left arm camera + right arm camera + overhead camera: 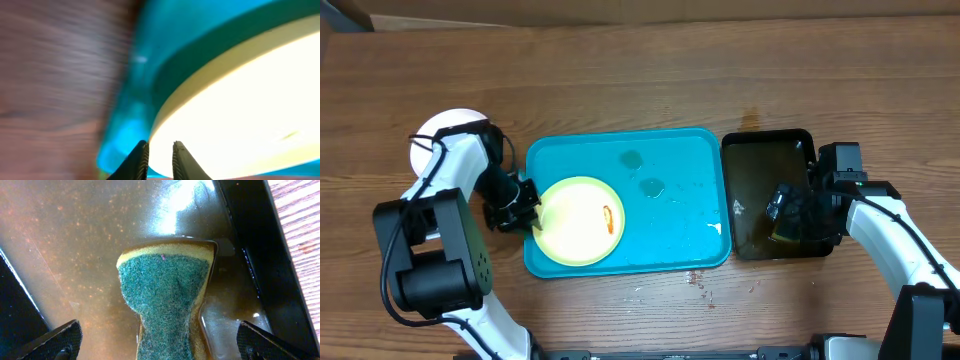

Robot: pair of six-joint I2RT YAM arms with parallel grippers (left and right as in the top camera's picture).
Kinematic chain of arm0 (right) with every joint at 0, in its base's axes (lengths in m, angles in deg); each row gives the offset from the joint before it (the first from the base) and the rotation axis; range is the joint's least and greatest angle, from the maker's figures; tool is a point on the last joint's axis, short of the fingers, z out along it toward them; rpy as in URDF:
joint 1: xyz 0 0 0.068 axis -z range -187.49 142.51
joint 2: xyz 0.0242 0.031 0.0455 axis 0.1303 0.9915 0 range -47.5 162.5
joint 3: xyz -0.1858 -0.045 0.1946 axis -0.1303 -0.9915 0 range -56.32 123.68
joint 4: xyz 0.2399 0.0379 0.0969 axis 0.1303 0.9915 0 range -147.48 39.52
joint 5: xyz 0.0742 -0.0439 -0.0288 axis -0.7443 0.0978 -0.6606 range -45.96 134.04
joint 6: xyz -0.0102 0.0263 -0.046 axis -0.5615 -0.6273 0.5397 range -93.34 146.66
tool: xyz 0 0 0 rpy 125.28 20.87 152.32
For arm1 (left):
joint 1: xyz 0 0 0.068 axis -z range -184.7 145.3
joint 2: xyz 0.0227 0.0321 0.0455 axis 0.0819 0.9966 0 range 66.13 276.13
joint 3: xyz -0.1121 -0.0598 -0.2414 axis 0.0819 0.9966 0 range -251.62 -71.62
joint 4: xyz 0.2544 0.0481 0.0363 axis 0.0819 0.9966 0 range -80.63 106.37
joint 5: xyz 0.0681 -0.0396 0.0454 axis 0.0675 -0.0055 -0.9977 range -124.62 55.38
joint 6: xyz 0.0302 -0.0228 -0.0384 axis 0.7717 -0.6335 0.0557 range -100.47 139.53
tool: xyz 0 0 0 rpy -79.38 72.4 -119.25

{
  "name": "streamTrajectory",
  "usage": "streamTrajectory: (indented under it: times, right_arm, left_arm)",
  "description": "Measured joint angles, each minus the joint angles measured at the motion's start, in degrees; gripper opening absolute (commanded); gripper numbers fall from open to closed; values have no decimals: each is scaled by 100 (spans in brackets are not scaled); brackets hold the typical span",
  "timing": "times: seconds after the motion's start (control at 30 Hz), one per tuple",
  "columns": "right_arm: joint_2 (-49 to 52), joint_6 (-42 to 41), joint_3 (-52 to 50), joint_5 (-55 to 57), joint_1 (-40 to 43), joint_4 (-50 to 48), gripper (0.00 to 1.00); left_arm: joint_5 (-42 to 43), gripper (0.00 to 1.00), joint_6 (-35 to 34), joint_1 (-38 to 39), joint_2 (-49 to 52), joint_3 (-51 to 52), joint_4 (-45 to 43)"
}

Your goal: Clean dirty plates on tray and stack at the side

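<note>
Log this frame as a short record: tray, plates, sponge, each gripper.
tray: turquoise tray, wet, one plate in it
plate on tray: yellow-green plate, sauce smear, left end
off tray: white plate, partly hidden by left arm
left gripper: at yellow-green plate's rim, jaws nearly together, grip unclear
right gripper: jaws open around sponge in black tray

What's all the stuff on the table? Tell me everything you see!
Large turquoise rectangular plastic tray: one, turquoise, middle of table.
Pale yellow-green round plate: one, red-brown smear, tray's left end.
White round plate: at least one, white, far left, partly hidden.
Small black rectangular tray: one, right of turquoise tray, brown water inside.
Green-and-yellow sponge: one, in black tray.
Wooden table: one, brown.
Left claw: black, at yellow-green plate's left edge.
Right claw: black, open, astride sponge.
</note>
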Motion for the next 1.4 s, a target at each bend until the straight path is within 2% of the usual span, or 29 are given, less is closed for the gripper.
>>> streamTrajectory:
  times: [0.3, 0.53, 0.77, 1.1, 1.2, 1.4]
  right_arm:
    - [0, -4, 0, 0, 0, 2, 100]
    - [0, 0, 0, 2, 0, 2, 100]
    - [0, 0, 0, 2, 0, 4, 100]
    - [0, -26, -7, -225, 0, -317, 100]
    - [0, -24, -7, -433, 0, -192, 74]
    - [0, -42, -31, -455, -42, 92, 72]
  left_arm:
    - [463, 20, 0, 824, 0, 0, -245]
    - [522, 24, -74, 1150, 0, 0, -363]
    - [522, 33, -118, 1440, 0, 0, -439]
    - [520, 34, -111, 1781, 0, 0, -643]
    - [520, 34, -94, 1781, 0, 0, -638]
    - [496, 34, 9, 1781, 0, 0, -636]
